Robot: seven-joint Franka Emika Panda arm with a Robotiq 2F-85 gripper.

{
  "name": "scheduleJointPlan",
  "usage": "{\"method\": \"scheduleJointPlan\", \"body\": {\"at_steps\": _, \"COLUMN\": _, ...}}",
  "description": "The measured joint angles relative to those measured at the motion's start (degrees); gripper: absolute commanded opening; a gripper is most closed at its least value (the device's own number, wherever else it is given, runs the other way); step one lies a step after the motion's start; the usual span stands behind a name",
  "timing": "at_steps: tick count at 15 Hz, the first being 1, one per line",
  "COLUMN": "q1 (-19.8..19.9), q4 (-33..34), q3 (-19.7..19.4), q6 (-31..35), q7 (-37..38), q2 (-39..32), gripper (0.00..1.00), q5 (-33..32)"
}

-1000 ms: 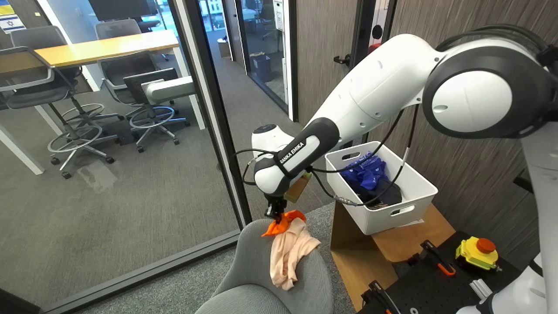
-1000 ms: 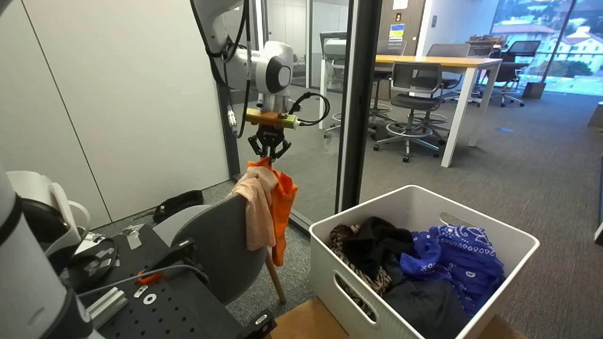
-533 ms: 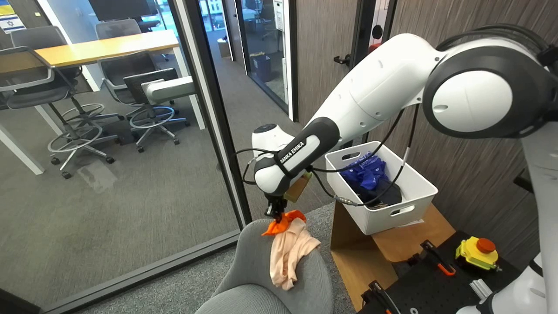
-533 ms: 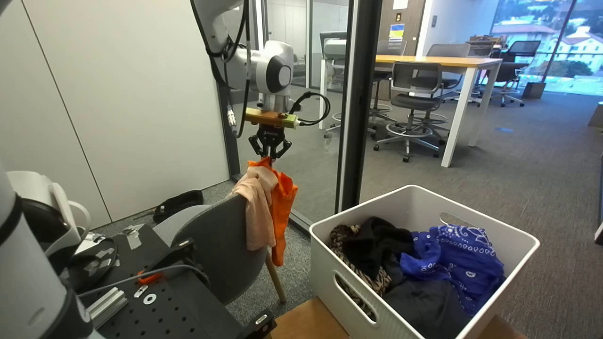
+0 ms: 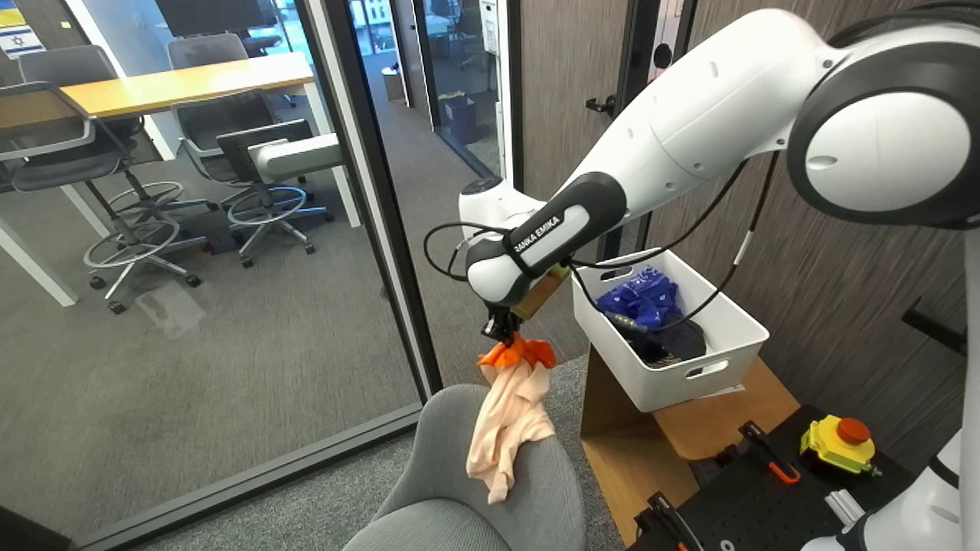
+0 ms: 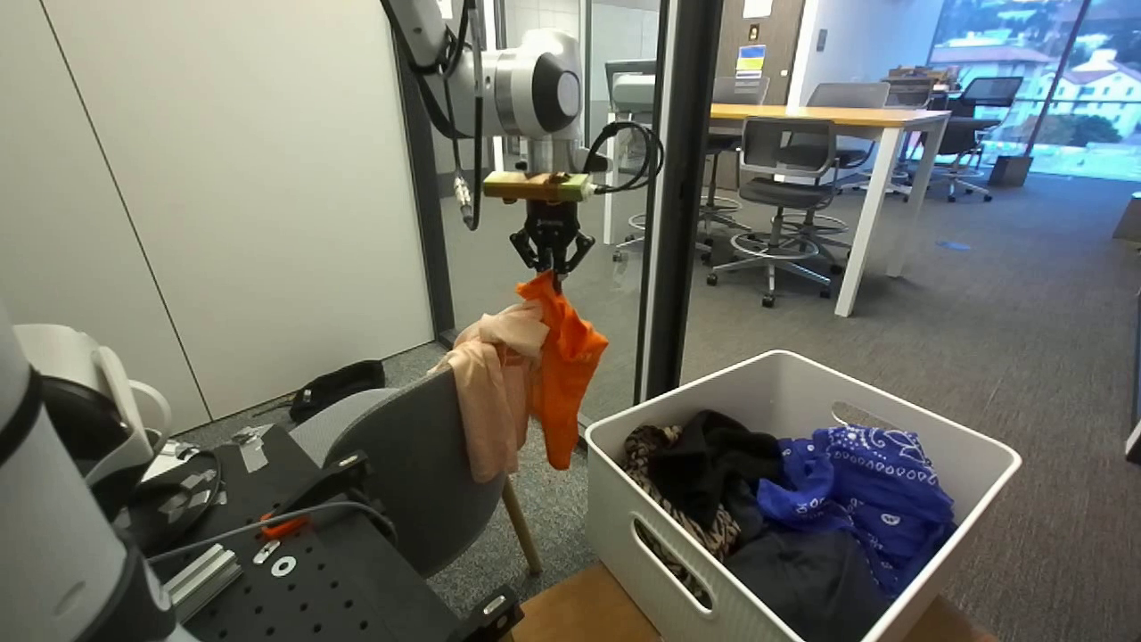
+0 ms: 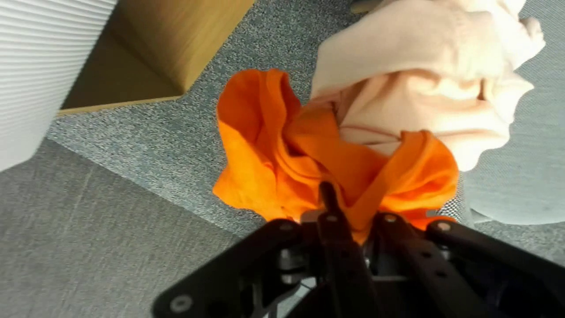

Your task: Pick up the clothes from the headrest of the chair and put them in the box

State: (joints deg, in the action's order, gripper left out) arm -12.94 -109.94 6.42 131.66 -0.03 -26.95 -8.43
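Observation:
My gripper (image 6: 554,278) is shut on the orange cloth (image 6: 570,374), which hangs from the fingertips above and beside the chair back. The gripper (image 5: 505,337) and orange cloth (image 5: 530,353) also show in the other view; the wrist view shows the orange cloth (image 7: 247,176) bunched between the fingers (image 7: 348,212). A peach cloth (image 6: 486,410) lies over the grey chair's backrest (image 6: 401,473), touching the orange cloth, its upper part raised. Whether the two are tangled, I cannot tell. The white box (image 6: 615,508) holds blue (image 6: 891,499), black (image 6: 713,455) and leopard-patterned (image 6: 660,441) cloths.
The box stands on a wooden stand (image 5: 635,474) beside the chair. A black frame post (image 6: 682,205) of the glass wall stands behind the gripper. A black pegboard table (image 6: 330,580) with tools and a yellow emergency stop (image 5: 838,444) is near the robot base.
The gripper has risen with the orange cloth and moved toward the box side. The orange cloth has come up off the chair back, and the peach cloth's upper part has been pulled up and shifted.

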Motion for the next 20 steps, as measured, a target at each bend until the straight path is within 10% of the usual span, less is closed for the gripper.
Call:
{"method": "scheduleJointPlan", "body": {"at_steps": 11, "q1": 2.9, "q4": -14.2, "q3": -6.1, "q6": -5.6, "q7": 21.6, "q2": 22.9, "gripper": 0.08, "q5": -7.3}}
{"method": "scheduleJointPlan", "body": {"at_steps": 20, "q1": 15.7, "q4": -24.6, "q3": -6.5, "q6": -14.1, "q7": 35.9, "q2": 45.1, "gripper": 0.08, "q5": -13.5}}
